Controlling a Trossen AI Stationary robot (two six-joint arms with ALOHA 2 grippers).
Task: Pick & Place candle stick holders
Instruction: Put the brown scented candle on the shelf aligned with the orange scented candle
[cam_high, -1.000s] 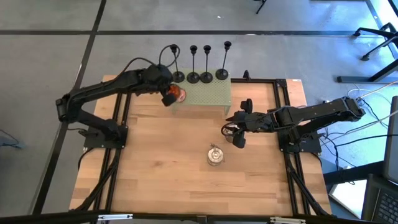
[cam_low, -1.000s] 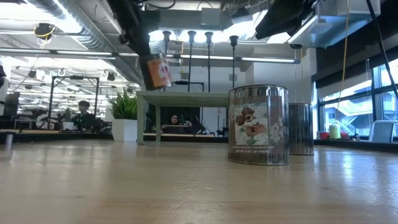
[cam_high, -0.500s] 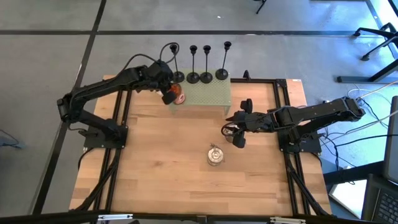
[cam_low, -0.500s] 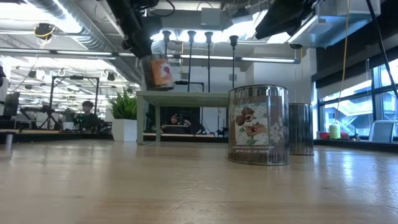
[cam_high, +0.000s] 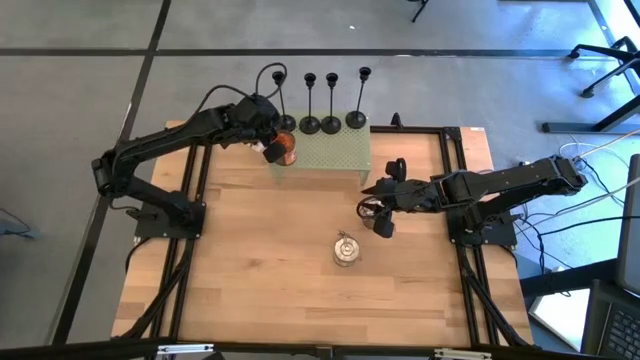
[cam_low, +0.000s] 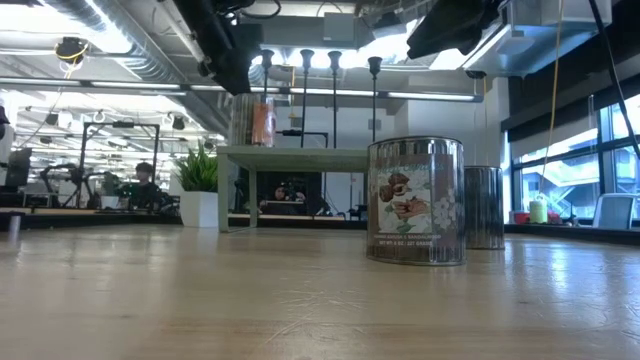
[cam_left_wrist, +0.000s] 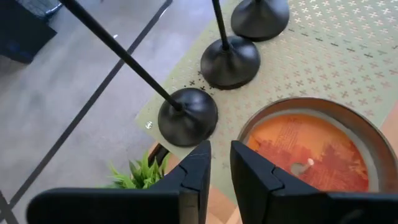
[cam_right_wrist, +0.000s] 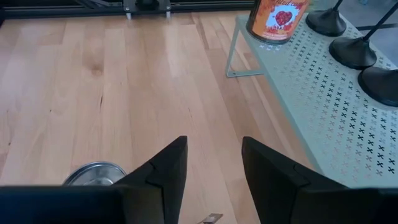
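Four slim black candle stick holders (cam_high: 320, 122) stand on their round bases in a row along the far edge of a green perforated shelf (cam_high: 335, 150). They also show in the low view (cam_low: 335, 95) and three show in the left wrist view (cam_left_wrist: 186, 115). My left gripper (cam_left_wrist: 222, 165) is at the shelf's left end, its fingers almost together at the rim of a metal can with an orange label (cam_left_wrist: 305, 149). The can stands upright on the shelf (cam_low: 262, 122). My right gripper (cam_right_wrist: 214, 146) is open and empty above the table, right of the shelf (cam_high: 378, 200). My left gripper comes at the orange can from above, pointing down, at the rim's side nearest the table's left edge (cam_left_wrist: 241, 132). One finger (cam_left_wrist: 249, 174) covers the place of contact, so the kind of hold does not show. The can stands upright, its bottom on the shelf.
A labelled can with a silver top (cam_high: 345, 250) stands on the wooden table near its middle (cam_low: 415, 200). A second can (cam_low: 485, 207) stands farther back to its right. A green plant (cam_left_wrist: 140, 171) shows below the shelf's left end. Bare wood lies left of the cans.
My left gripper has gone a little toward the table's far edge over the shelf. The orange can, which hung tilted below it, now stands upright on the shelf's left end.
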